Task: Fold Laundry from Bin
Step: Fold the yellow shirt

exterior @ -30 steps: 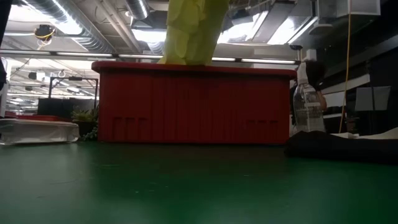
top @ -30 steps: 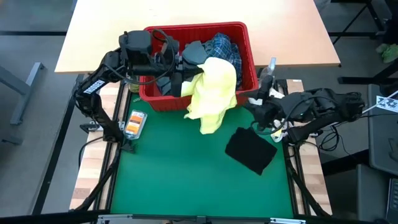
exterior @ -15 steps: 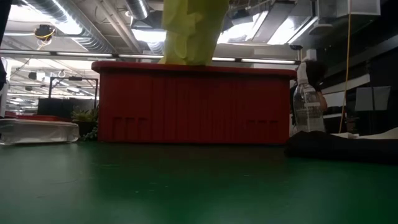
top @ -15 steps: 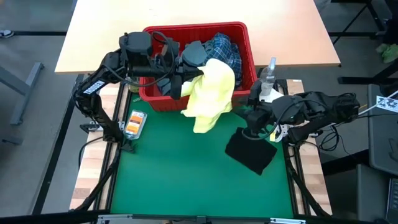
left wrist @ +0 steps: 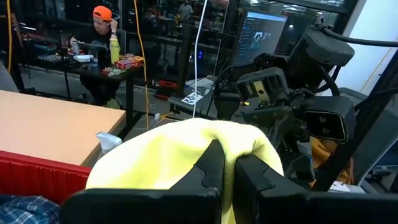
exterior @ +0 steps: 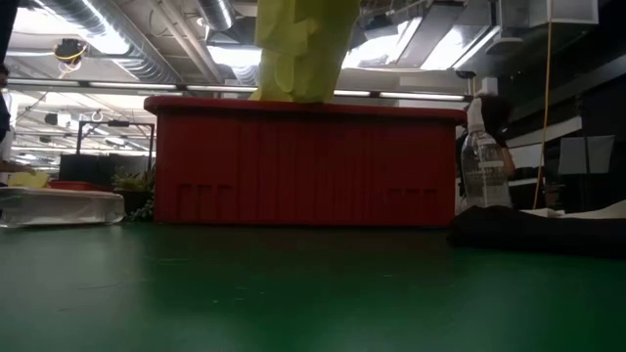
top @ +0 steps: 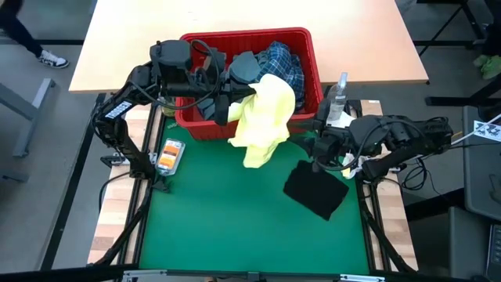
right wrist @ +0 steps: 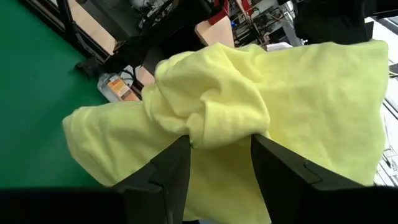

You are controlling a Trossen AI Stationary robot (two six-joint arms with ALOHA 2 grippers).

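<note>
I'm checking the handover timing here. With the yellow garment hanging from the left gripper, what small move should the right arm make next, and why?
Probably close the right gripper on the yellow garment. Its fingers are open with a fold of the cloth between them, while the left gripper holds the garment pinched above the red bin, so a second grip would let the arms spread it.

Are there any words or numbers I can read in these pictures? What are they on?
None can be read.
Orange packet beside the green mat: printing too small to read.
Tag with black-and-white marks at the right edge: a pattern, no letters to make out.
Computer screen in the room behind: text too blurred.
Red bin, yellow garment and spray bottle: no writing shows.
</note>
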